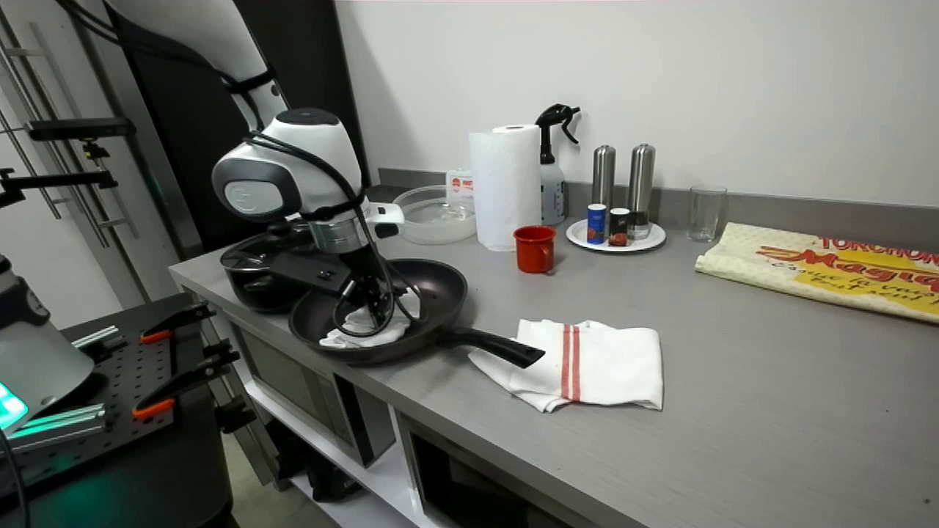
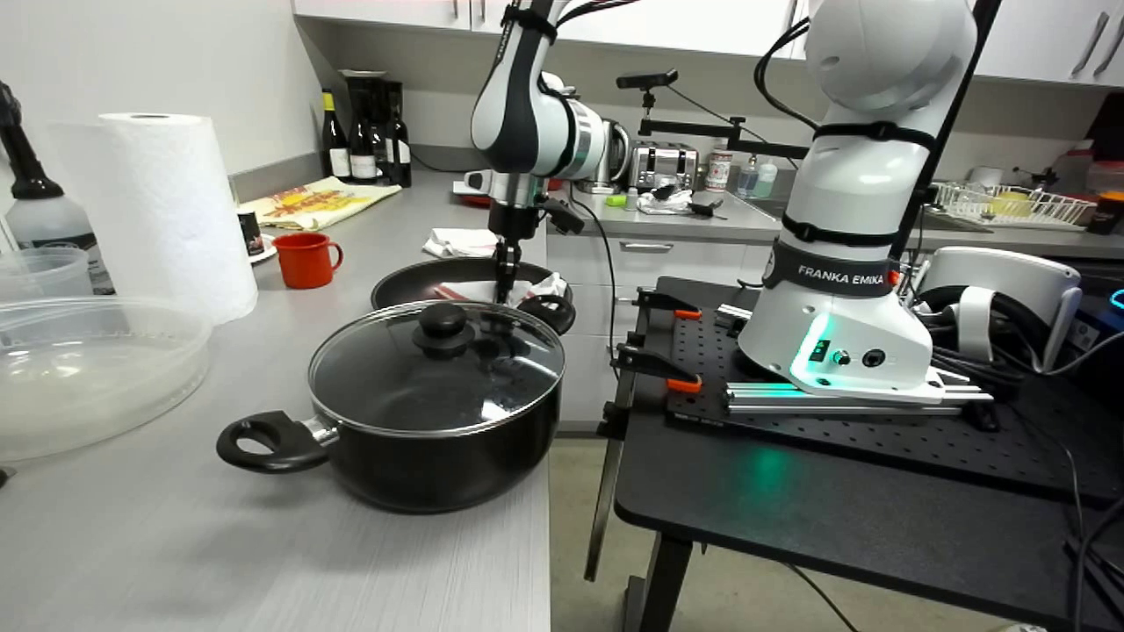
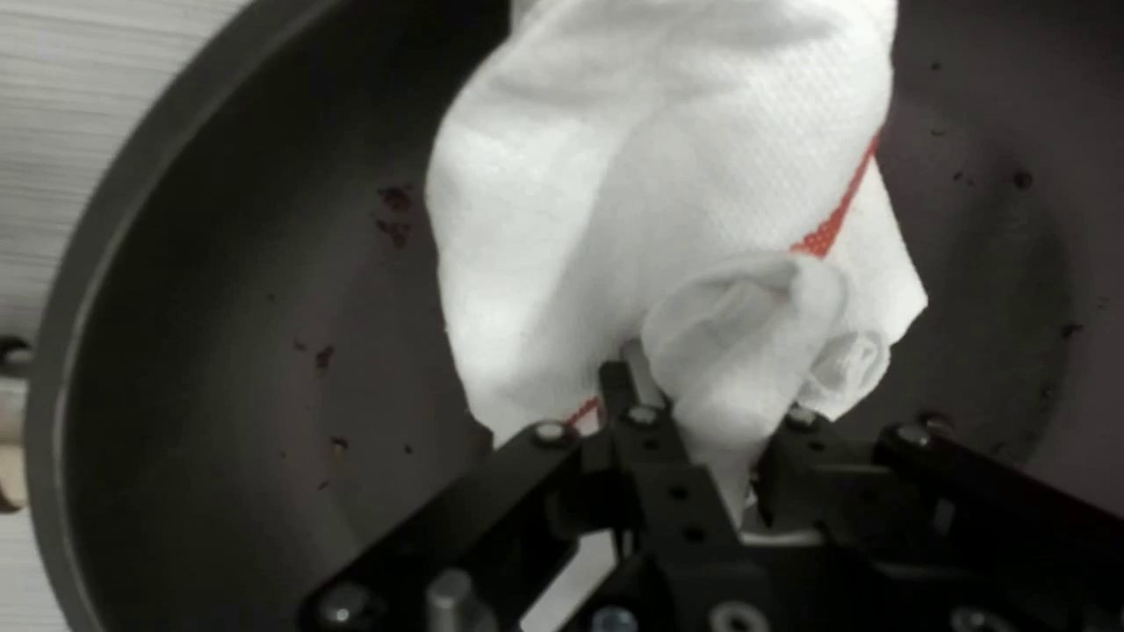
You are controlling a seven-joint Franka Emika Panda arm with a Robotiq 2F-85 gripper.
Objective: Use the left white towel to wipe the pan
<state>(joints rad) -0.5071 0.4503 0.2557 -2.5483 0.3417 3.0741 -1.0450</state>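
A pincer [image 3: 716, 405] is clutching a bunched towel [image 3: 659, 175] inside a dark pan [image 3: 219, 351]. A folded towel [image 1: 612, 363] is lying nearby.

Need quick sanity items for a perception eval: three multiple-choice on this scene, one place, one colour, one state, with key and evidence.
1. Relative to the frying pan, the white towel at the gripper is:
A. under it
B. inside it
C. apart from it

2. The mug is:
A. green
B. blue
C. red

3. The black pot is:
A. covered
B. uncovered
C. upside down

Key:
1 B: an exterior view shows the cloth within the rim.
2 C: its body shows red in both exterior views.
3 A: a see-through lid sits on it in an exterior view.
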